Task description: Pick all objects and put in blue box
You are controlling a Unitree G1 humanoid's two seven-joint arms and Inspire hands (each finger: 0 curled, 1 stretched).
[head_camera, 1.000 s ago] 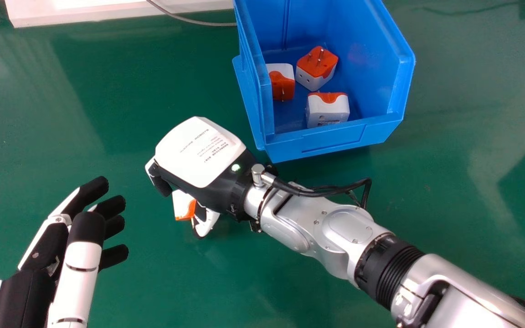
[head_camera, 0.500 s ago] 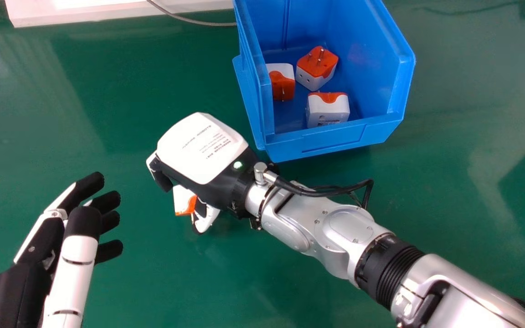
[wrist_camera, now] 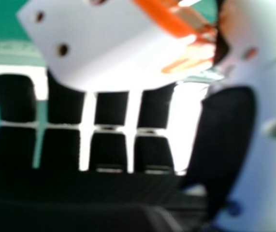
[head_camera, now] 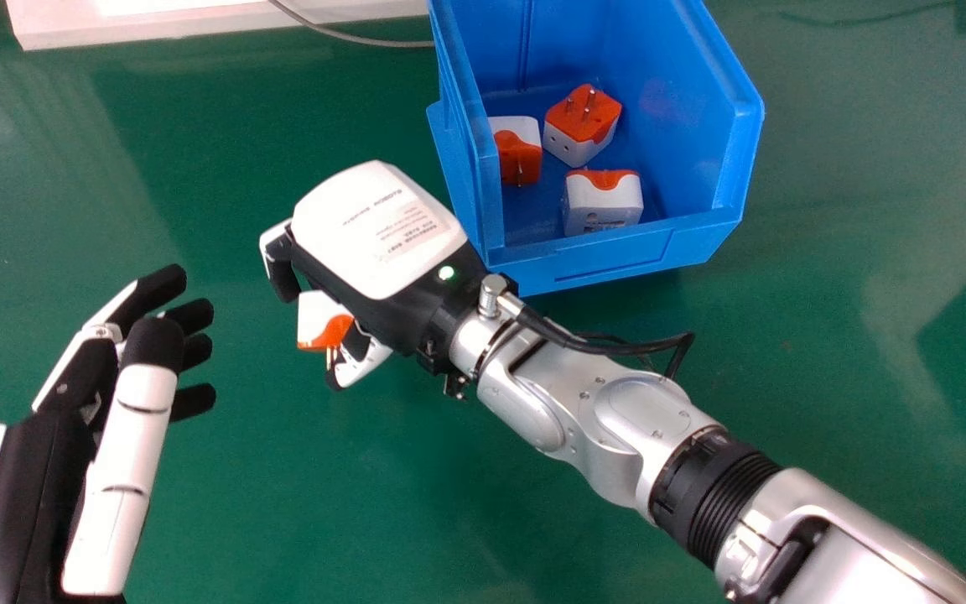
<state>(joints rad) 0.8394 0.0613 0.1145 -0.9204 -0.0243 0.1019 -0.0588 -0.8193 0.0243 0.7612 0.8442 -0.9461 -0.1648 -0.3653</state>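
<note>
Pinched in the right robot hand (head_camera: 378,231), the orange-and-white adapter (head_camera: 320,321) seems light, stiff, slightly slippery, best held across its flat sides.

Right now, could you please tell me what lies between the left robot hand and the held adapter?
In the head view, bare green tabletop lies between the left robot hand and the adapter.

Toward the far edge of the bench (head_camera: 827,352), a box (head_camera: 617,258) is placed; 3 adapters (head_camera: 603,205) are contained in it. Before it, to the left, 1 more adapter (head_camera: 315,315) is held in the right hand (head_camera: 374,226).
</note>
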